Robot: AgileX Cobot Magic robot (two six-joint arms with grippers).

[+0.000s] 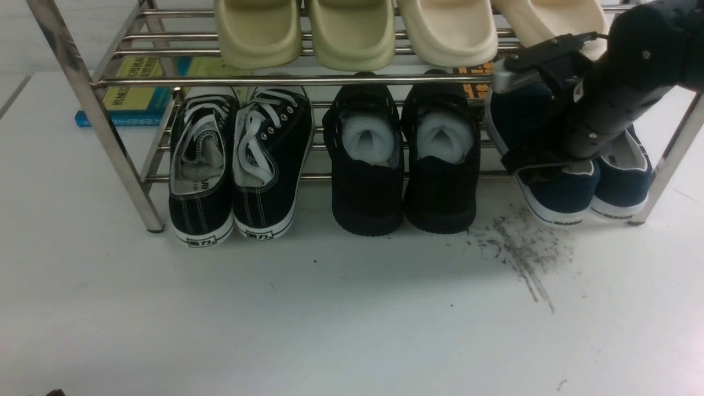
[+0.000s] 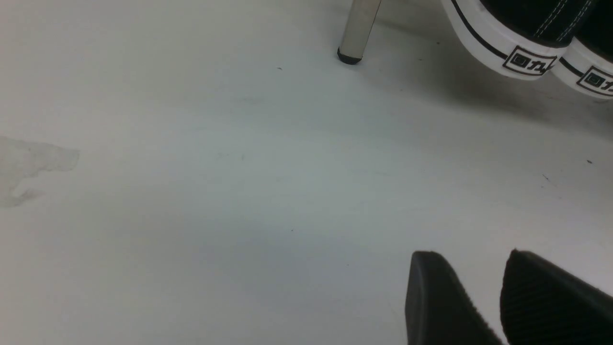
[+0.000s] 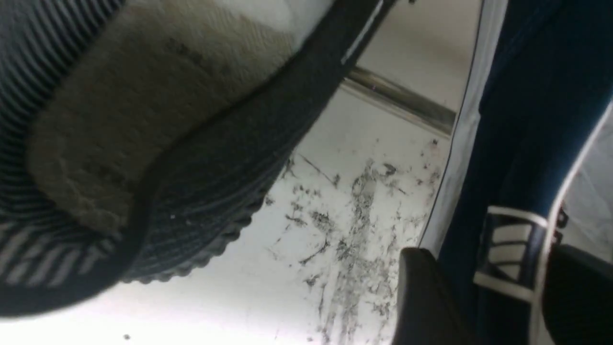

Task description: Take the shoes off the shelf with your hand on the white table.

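The navy blue shoes [image 1: 555,192] sit at the right end of the steel shelf's [image 1: 275,81] lower tier, heels over the white table [image 1: 330,308]. My right gripper [image 1: 531,168] reaches down from the upper right onto the left navy shoe, which leans a little. In the right wrist view the right gripper [image 3: 488,254] has one finger on each side of that shoe's navy wall [image 3: 507,143] and is not yet closed on it. My left gripper [image 2: 471,254] is open and empty, low over the table; it is out of the front view.
Black lace-up sneakers [image 1: 236,165] and all-black shoes [image 1: 404,159] share the lower tier. Cream slippers [image 1: 352,33] fill the upper tier. Dark scuff marks [image 1: 522,253] lie before the navy shoes. A shelf leg [image 2: 357,28] and sneaker heels [image 2: 512,48] stand beyond my left gripper.
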